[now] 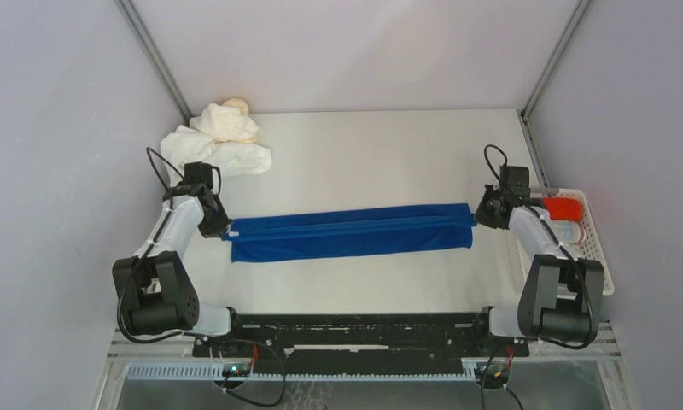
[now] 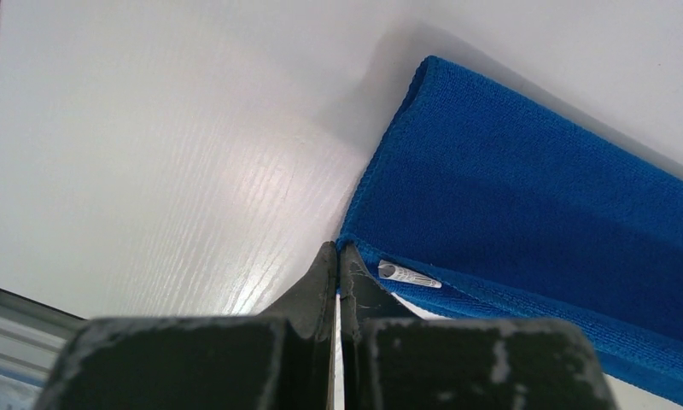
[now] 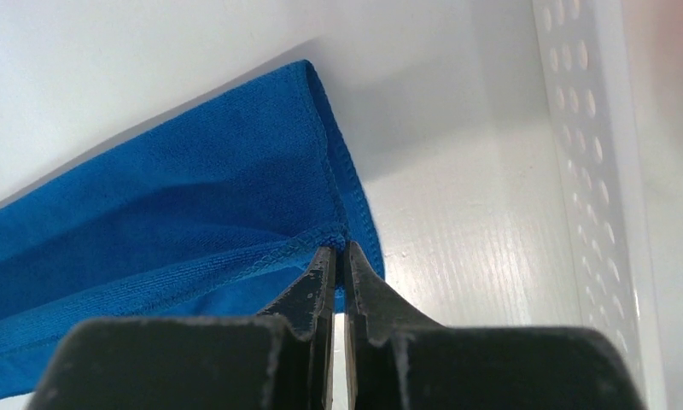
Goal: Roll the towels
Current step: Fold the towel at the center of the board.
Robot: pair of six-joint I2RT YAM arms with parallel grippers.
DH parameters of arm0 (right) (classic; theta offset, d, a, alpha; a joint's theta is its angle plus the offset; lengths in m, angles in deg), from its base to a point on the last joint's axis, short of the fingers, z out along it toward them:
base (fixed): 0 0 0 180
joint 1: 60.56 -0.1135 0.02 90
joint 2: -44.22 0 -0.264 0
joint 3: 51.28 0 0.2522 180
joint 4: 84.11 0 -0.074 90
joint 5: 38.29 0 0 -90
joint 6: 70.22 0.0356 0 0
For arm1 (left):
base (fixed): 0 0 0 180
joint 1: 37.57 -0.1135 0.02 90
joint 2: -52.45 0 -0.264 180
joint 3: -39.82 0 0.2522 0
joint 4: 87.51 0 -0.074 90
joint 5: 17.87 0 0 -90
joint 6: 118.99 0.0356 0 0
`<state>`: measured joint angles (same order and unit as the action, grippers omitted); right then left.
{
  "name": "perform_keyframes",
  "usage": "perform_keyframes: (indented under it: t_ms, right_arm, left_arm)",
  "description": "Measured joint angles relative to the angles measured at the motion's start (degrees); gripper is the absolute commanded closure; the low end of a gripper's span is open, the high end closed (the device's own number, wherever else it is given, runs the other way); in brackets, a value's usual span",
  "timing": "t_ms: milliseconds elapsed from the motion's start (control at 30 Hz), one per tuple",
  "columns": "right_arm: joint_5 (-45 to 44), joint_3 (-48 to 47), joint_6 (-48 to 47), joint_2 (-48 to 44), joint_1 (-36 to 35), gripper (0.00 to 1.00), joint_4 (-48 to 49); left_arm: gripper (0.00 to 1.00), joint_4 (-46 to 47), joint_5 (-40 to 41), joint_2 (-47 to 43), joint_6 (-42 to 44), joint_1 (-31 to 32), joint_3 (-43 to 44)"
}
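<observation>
Pinching shut on the left end of the blue towel [image 1: 351, 231], the left tool [image 2: 337, 256] has its jaws pressed together on the hem, just beside a small white label [image 2: 409, 275]. The right tool [image 3: 338, 256] is likewise closed on the stitched edge at the opposite end. Between them the cloth stretches as a long, narrow, doubled band across the middle of the surface [image 1: 372, 162], and shadows under both ends suggest they are raised a little. This looks like the lengthwise fold that prepares a roll. To do it well, both tools should travel together at one pace, with even tension so the band neither sags nor twists. They should lay the held edge flush along the fold below and let go only once it lies flat. Each grip sits at the very hem, so a sharp tug could pull the cloth free. Farther out, white and cream towels [image 1: 223, 141] lie heaped at the far left corner, and a red towel [image 1: 564, 207] sits in the basket [image 1: 598, 256] at the right.
</observation>
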<state>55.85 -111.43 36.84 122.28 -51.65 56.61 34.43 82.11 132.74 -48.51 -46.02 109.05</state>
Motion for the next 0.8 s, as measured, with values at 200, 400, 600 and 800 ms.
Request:
perform_keyframes:
  t_ms: [200,400,600,800]
  right_arm:
    - [-0.52,3.08,0.28,-0.98,0.00,1.00,0.02]
    - [-1.09,4.35,0.55,0.94,0.13,1.00,0.96]
    - [-1.40,4.46,0.79,3.85,0.13,0.97,1.88]
    - [-1.73,5.09,1.14,3.26,0.13,0.90,2.86]
  left_arm:
    - [1.00,0.15,0.15,-0.15,0.00,0.00,-0.22]
    - [1.00,0.39,-0.31,1.73,0.02,0.00,-1.36]
    - [0.97,0.68,-1.07,3.17,0.04,0.00,-2.60]
    - [0.97,0.72,-1.25,3.17,-0.24,0.00,-3.45]
